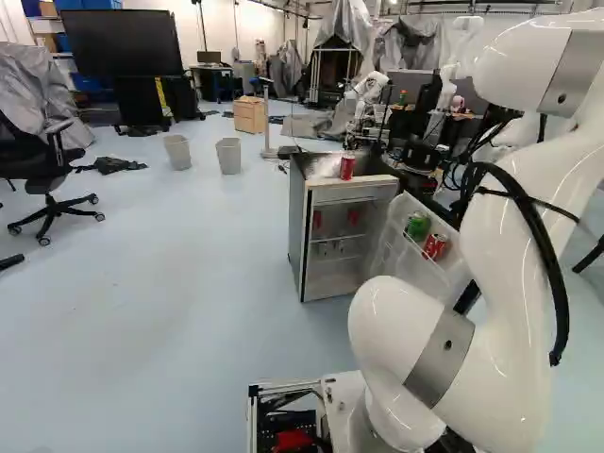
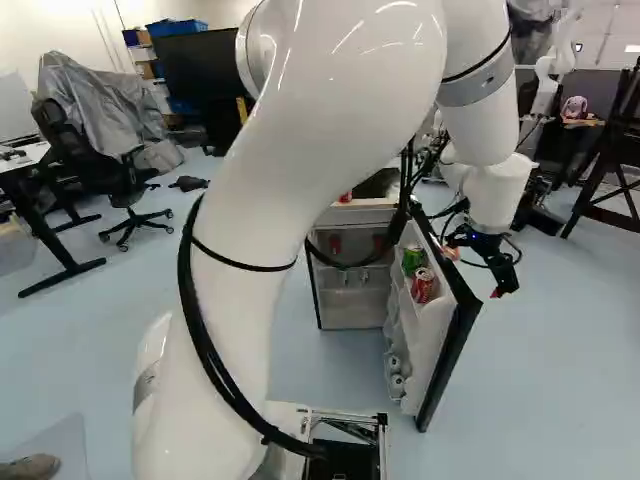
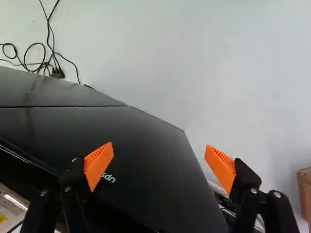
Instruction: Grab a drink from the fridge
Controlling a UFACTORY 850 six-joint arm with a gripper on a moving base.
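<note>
Drinks (image 2: 423,286) stand in the open door (image 2: 427,340), right of centre in the right base view. Raise the jaws (spread wide, beyond the door) clear of its edge, then descend squarely over one.

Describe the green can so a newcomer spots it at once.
Find the small fridge, its door swung open. High on the door's inside stand two cans. Take the green can, farther from the base cameras than the red can beside it.
</note>
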